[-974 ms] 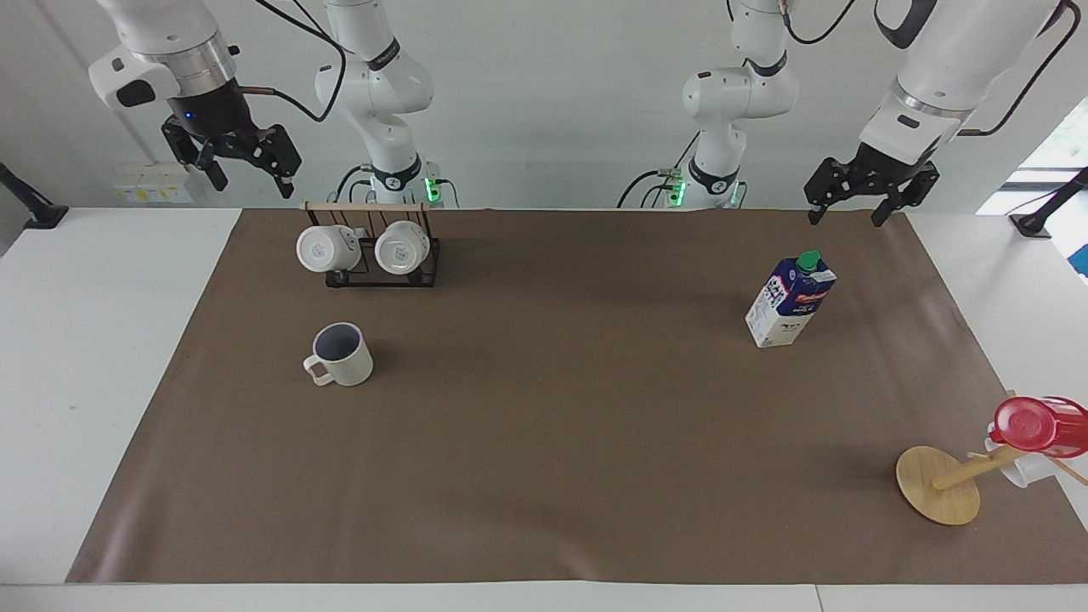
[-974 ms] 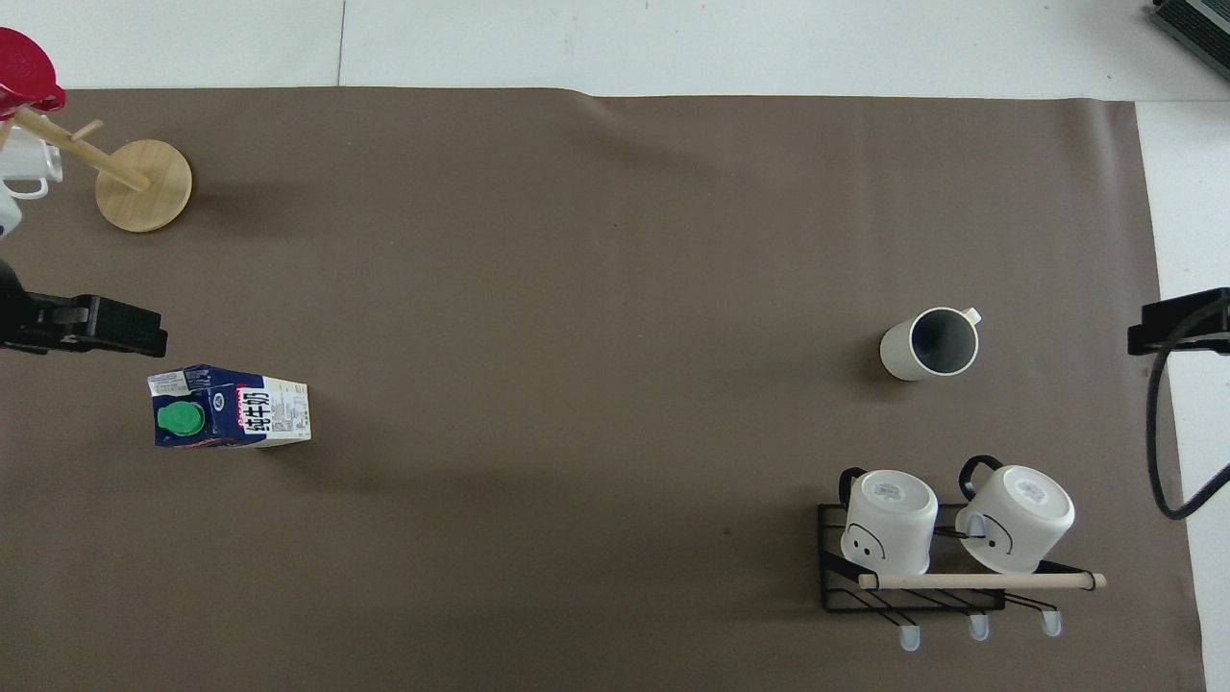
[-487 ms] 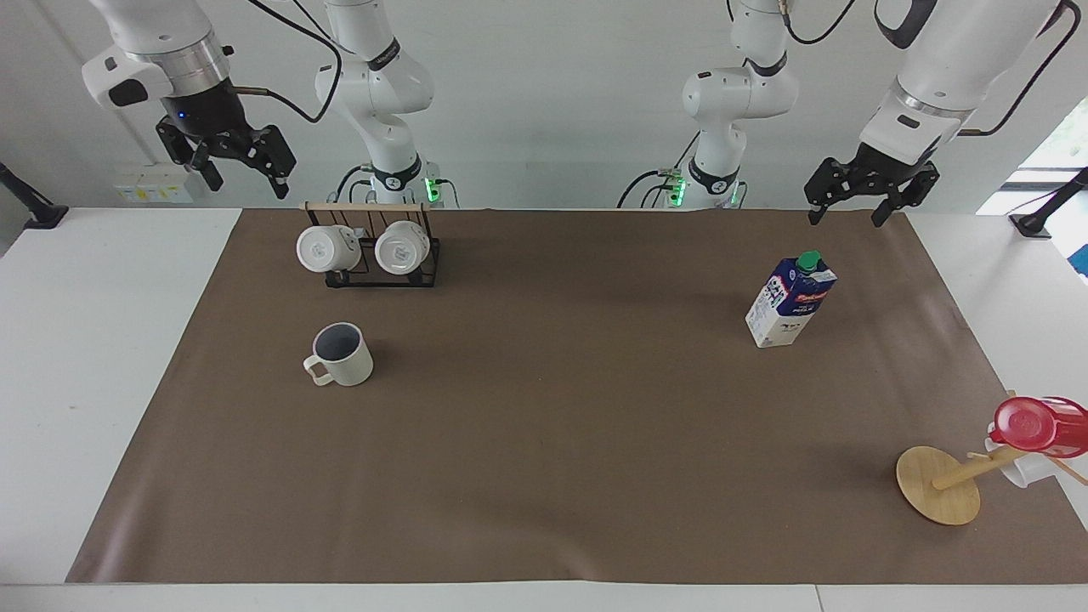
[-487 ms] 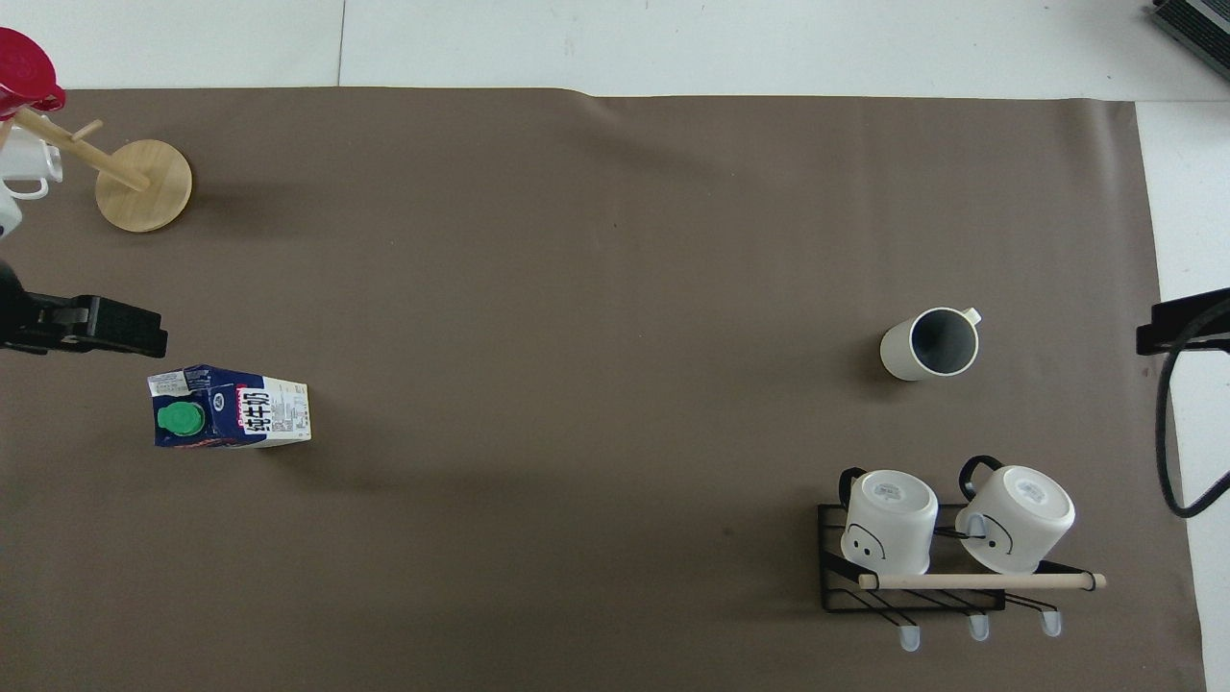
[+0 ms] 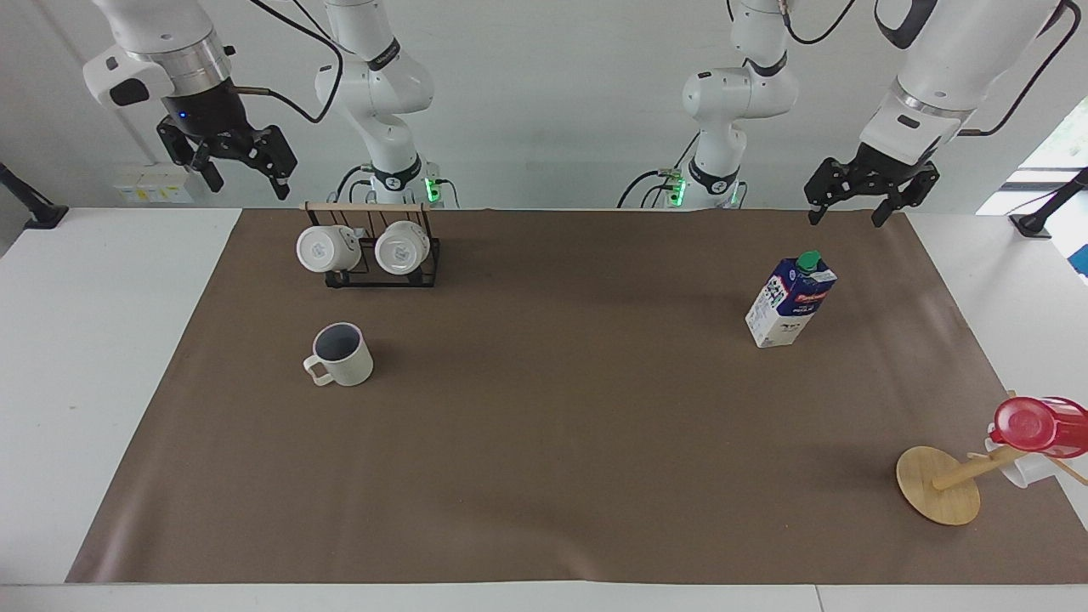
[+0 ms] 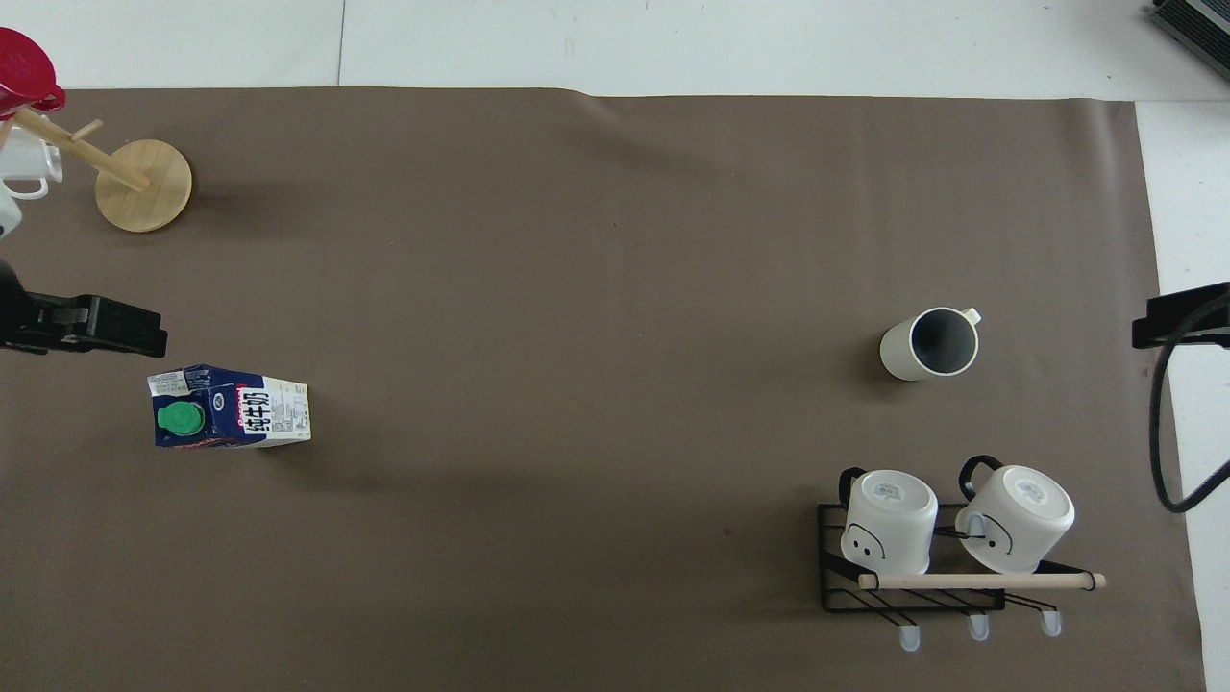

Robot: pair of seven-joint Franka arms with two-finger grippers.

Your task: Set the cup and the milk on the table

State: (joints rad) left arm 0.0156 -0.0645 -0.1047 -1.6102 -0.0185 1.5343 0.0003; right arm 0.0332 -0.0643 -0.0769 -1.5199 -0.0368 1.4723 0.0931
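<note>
The cup point(image 5: 340, 355), cream-white with a dark inside, stands upright on the brown sheet point(image 5: 552, 425) of the table point(image 5: 76, 357), toward the right arm's end; it also shows in the overhead view point(image 6: 930, 343). The milk point(image 5: 790, 299) stands upright on the sheet toward the left arm's end, green cap up, and shows in the overhead view too point(image 6: 231, 407). My right gripper point(image 5: 246, 180) is open and empty, high over the table's edge beside the mug rack. My left gripper point(image 5: 846, 217) is open and empty, raised over the sheet's corner near the milk.
A black wire rack point(image 5: 374, 255) holding two white mugs stands nearer to the robots than the cup. A wooden mug tree point(image 5: 939, 486) with a red mug and white mugs stands at the left arm's end, farther from the robots than the milk.
My right gripper has barely moved. The left arm, cup and milk have not moved.
</note>
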